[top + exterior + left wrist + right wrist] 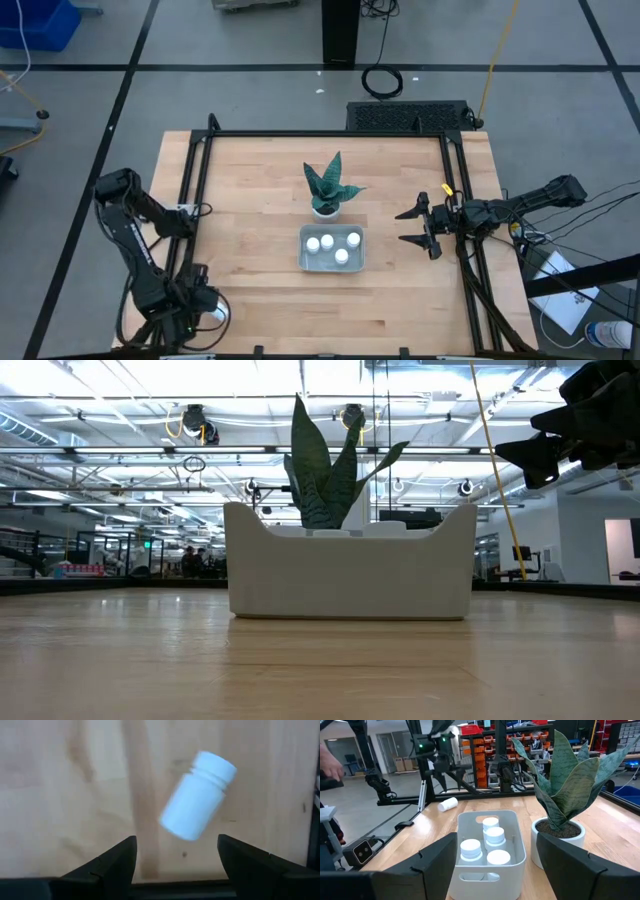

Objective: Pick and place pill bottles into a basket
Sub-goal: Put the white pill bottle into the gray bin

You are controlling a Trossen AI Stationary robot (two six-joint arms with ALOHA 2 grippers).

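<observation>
- Four pill bottles stand upright inside the basket, which sits near the middle of the table, just in front of the potted plant.
- The fifth bottle lies on its side on the bare wood near the table's front left corner, well apart from the basket; the right wrist view shows it too, beyond the basket's far end.
- The left gripper hovers over this bottle with fingers spread and nothing between them; in its wrist view the bottle lies beyond the fingertips, skewed to the line between them.
- The right gripper waits off the basket's right side, also spread and empty.
- Step in hand, as judged: picking up the last bottle with the left gripper.
- Advice: turn the wrist so the fingers close across the round body, not along cap to base.
- Advice: centre the gripper over the body below the cap, then descend until the fingertips straddle it close to the wood.
- Risk, as judged: a bottle on its side rolls easily, so a one-sided touch could push it away; both fingers should meet it together.
- Release belongs over the free gap in the basket, low, clear of the standing bottles.
</observation>
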